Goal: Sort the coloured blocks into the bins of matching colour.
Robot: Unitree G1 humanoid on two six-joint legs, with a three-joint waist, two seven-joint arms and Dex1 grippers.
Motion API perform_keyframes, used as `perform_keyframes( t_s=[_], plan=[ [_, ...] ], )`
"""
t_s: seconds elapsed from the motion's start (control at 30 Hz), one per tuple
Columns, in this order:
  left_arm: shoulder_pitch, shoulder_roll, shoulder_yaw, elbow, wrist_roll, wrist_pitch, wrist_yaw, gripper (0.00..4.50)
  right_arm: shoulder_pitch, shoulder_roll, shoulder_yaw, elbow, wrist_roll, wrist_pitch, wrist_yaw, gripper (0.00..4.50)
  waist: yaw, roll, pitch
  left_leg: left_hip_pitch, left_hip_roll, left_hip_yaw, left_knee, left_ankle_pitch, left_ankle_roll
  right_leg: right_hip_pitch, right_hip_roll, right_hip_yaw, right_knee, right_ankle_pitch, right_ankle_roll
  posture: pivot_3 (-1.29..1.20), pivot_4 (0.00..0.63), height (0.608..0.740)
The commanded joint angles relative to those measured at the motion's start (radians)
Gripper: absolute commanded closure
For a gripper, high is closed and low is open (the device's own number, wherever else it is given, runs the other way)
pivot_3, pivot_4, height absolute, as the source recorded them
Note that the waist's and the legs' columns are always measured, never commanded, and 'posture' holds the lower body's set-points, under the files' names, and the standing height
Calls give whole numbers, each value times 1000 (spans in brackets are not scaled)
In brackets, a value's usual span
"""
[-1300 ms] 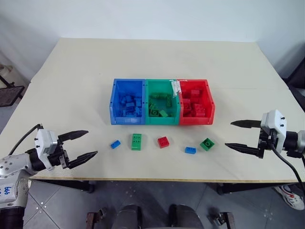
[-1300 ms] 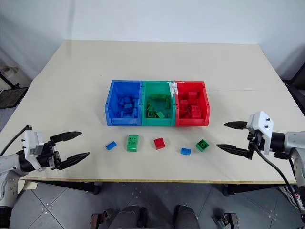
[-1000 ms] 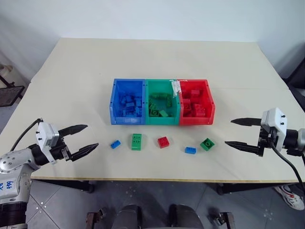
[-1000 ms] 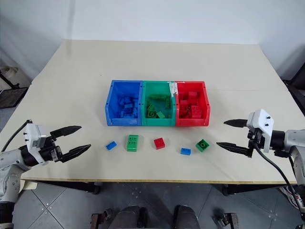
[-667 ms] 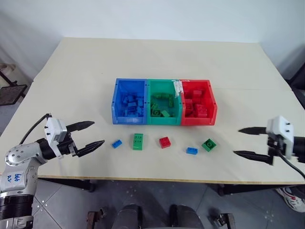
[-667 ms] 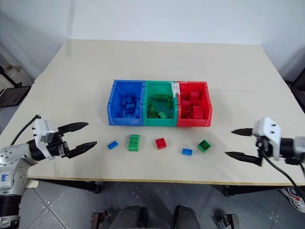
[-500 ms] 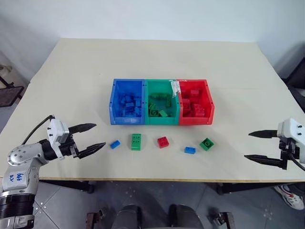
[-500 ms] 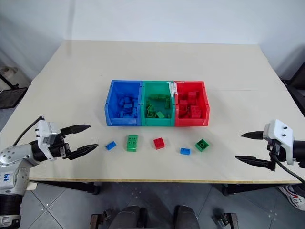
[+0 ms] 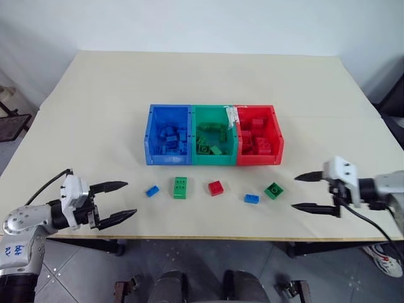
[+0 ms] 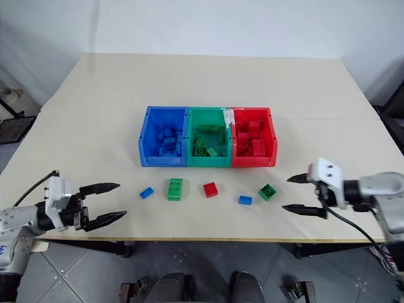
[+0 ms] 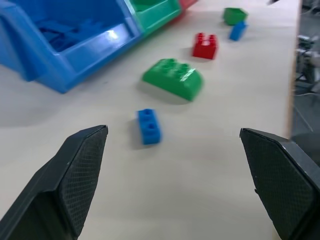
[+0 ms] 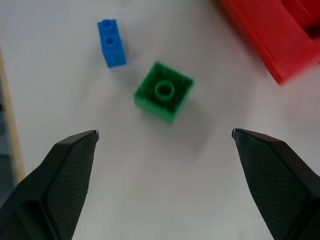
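Three joined bins stand mid-table: blue [image 9: 168, 158], green [image 9: 214, 158] and red [image 9: 260, 158], each holding several blocks of its own colour. In front lie loose blocks in a row: a small blue one [image 9: 151, 190], a long green one [image 9: 180, 187], a red one [image 9: 216, 187], another blue [image 9: 252, 199] and a square green one [image 9: 274, 190]. My left gripper [image 9: 130, 199] is open, just left of the small blue block [image 11: 149, 126]. My right gripper [image 9: 294, 192] is open, just right of the square green block [image 12: 163, 92], nothing between its fingers.
The table's front edge [image 9: 208, 238] runs close below the loose blocks and both grippers. Bare tabletop [image 9: 208, 76] stretches behind the bins and to both sides. A dark frame [image 9: 9, 123] stands on the floor at the far left.
My right gripper, which had swung out to the right, has come back left and now sits close to the square green block. My left gripper has sunk slightly toward the front edge.
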Motion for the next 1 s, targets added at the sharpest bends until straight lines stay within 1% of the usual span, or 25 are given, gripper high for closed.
perform_keyframes(
  t_s=[0.03, 0.2, 0.27, 0.3, 0.37, 0.53, 0.67, 0.93, 0.97, 1.0],
  plan=[
    [21, 15, 39, -46, -42, 7, -20, 0, -73, 44, 56, 103, -60, -70, -2, 27, 2, 1, 0, 0, 0, 0, 0, 0, 0, 0, 0, 0, 0, 0, 0, 0, 150, 740],
    [35, 10, 54, -72, -50, 14, -13, 0, -142, 103, 121, 243, -126, -156, -5, 27, 0, 0, 0, 0, -1, -1, 1, 0, 0, 0, 0, -1, 1, 0, 0, 0, 150, 740],
    [38, 10, 59, -80, -49, 16, -7, 0, -143, 109, 127, 258, -130, -173, 3, 412, -2, -1, 0, 0, 0, -1, 1, 0, 0, 1, 1, -1, 1, 0, 0, 0, 150, 740],
    [40, 9, 63, -85, -49, 18, -1, 0, -137, 109, 122, 256, -124, -178, 9, 653, -2, 0, 0, 0, 0, -1, 2, 0, 0, 1, 1, -1, 1, 0, 0, 0, 150, 740],
    [44, 7, 69, -90, -50, 20, 6, 0, -122, 111, 107, 241, -110, -175, 4, 1310, -2, -1, 0, 0, 0, -1, 2, 0, 0, 1, 1, -1, 2, 0, 0, 0, 150, 740],
    [36, 5, 66, -81, -46, 15, 12, 0, -90, 116, 50, 156, -53, -140, -29, 3003, 0, -1, 0, 0, 0, -1, 2, 0, 0, 1, 1, -1, 2, 0, 0, 0, 150, 740],
    [6, -1, 49, -59, -36, 11, 15, 0, -69, 100, -14, 50, 4, -72, -63, 4466, 2, 0, 0, 0, 0, -1, 2, 0, 0, 0, 1, -1, 2, 0, 0, 0, 150, 740],
    [-53, -18, 14, -16, -19, -2, 20, 0, -3, 55, -53, -64, 16, 32, -105, 4488, 2, 0, 0, 0, -1, -1, 2, 0, 0, 0, 1, -1, 2, 0, 0, 0, 150, 740],
    [-58, -18, 12, -11, -18, -4, 20, 0, 1, 48, -49, -81, 15, 57, -110, 4137, 2, 0, 0, 0, 0, -1, 2, 0, 0, 0, 1, -1, 2, 0, 0, 0, 150, 740],
    [-61, -18, 11, -8, -17, -5, 20, 0, 5, 47, -48, -98, 20, 72, -109, 3912, 2, 0, 0, 0, 0, -1, 2, 0, 0, 0, 1, -1, 2, 0, 0, 0, 150, 740]
  ],
)
